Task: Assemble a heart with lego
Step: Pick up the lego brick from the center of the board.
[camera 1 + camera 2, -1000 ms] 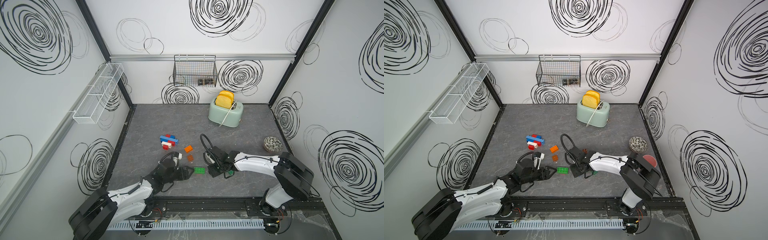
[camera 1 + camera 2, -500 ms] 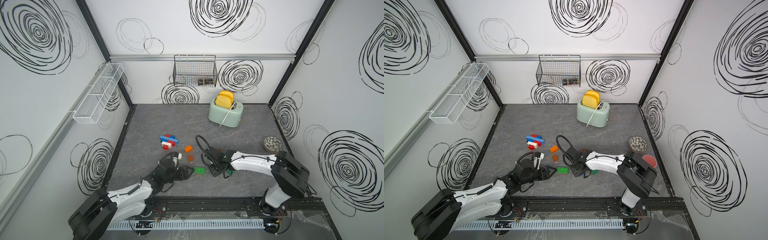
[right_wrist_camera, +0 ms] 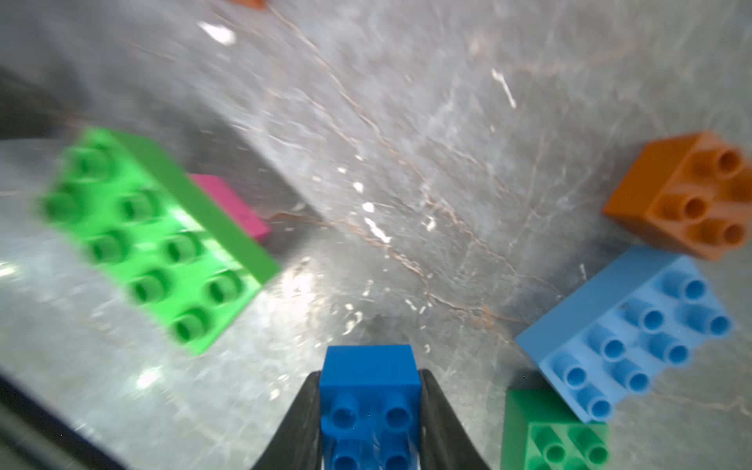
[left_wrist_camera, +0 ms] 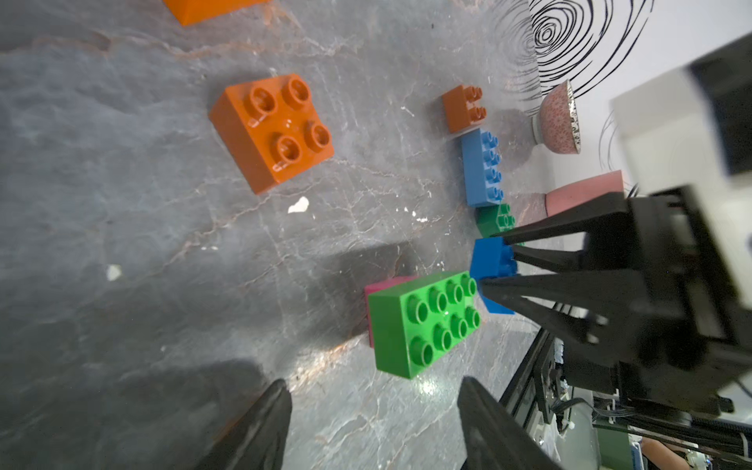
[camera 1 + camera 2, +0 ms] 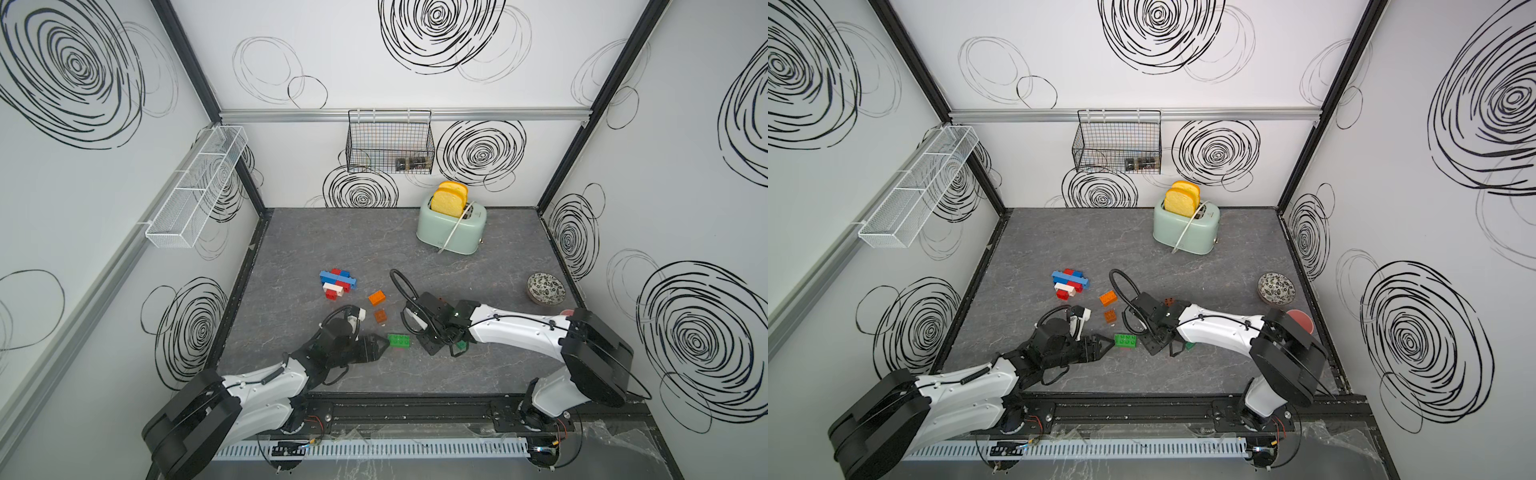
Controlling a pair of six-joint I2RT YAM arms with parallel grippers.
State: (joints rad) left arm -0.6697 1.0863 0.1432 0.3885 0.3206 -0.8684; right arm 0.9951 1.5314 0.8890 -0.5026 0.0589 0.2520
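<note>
Bright, even light is filling both top views.
Walls are bowing at frame corners; the green brick is smearing, perhaps from motion, and glare is whitening the tabletop.

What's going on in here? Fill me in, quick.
Two robot arms are building with lego on a grey table. The right gripper is shut on a small dark blue brick, low near the table's front. The left gripper is open and empty, aimed at a green oblong brick just ahead of it. A partly built cluster of blue, red and white bricks sits farther back, with an orange brick and a brown brick lying loose between. No heart shape is recognizable yet.
</note>
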